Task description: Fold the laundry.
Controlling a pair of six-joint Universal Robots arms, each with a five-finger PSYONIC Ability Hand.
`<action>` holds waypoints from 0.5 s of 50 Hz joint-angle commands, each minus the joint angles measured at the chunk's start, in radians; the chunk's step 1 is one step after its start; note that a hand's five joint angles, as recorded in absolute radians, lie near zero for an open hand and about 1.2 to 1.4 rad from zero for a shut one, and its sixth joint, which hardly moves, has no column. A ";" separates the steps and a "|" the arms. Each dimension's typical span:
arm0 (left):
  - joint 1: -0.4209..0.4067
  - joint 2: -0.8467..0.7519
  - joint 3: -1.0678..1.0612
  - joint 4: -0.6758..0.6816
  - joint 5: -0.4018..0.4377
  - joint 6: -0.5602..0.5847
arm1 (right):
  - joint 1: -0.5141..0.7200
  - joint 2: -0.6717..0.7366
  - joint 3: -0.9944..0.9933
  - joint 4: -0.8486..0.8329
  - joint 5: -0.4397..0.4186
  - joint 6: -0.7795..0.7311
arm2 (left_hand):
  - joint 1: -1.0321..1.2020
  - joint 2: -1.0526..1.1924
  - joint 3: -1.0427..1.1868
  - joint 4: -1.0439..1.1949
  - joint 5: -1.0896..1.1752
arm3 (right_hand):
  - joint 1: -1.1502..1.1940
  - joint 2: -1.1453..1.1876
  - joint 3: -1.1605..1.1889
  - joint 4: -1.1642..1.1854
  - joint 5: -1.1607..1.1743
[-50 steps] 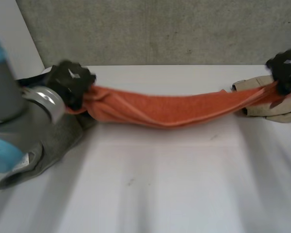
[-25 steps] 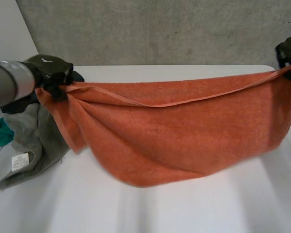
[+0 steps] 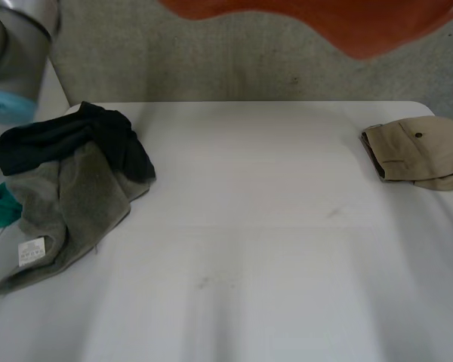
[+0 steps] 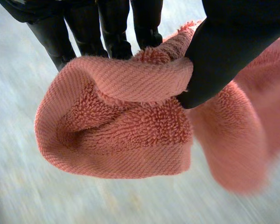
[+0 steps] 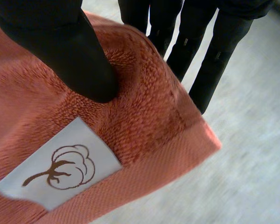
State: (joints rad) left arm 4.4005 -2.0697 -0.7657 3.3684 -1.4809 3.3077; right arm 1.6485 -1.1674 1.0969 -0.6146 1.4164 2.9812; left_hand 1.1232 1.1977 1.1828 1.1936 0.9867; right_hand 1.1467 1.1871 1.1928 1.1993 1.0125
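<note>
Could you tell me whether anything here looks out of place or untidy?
Nothing looks damaged or spilled. The one untidy spot is beside the left arm: a black garment lies crumpled over a grey towel. The khaki trousers sit neatly folded, and the orange towel hangs above the table, pinched by the left hand and right hand.

Soft, diffuse light from above washes the white table [image 3: 287,249], where paler and greyer bands alternate across its near half. The folded beige trousers [image 3: 426,151] and the heap of dark clothes [image 3: 75,188] throw only thin, soft-edged shadows. The orange towel [image 3: 362,26] hangs shaded overhead. In the wrist views its pile is brightly lit, and the left hand [image 4: 228,56] shows a dull sheen on its black thumb.
</note>
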 commanded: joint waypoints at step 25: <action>-0.022 -0.179 -0.563 -0.149 -0.042 0.340 | -0.009 0.209 0.374 0.381 -0.120 -0.291 | -0.120 -0.195 -0.180 -0.190 -0.158 | 0.250 0.209 0.203 0.197 0.209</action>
State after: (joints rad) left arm 4.3727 -2.2758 -1.3125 3.1939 -1.5227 3.6464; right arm 1.6554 -0.9126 1.4678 -0.2370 1.3013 2.6532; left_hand 0.8985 0.9037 0.9072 0.9018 0.7311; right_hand 1.1467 1.1871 1.1928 1.1993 1.0125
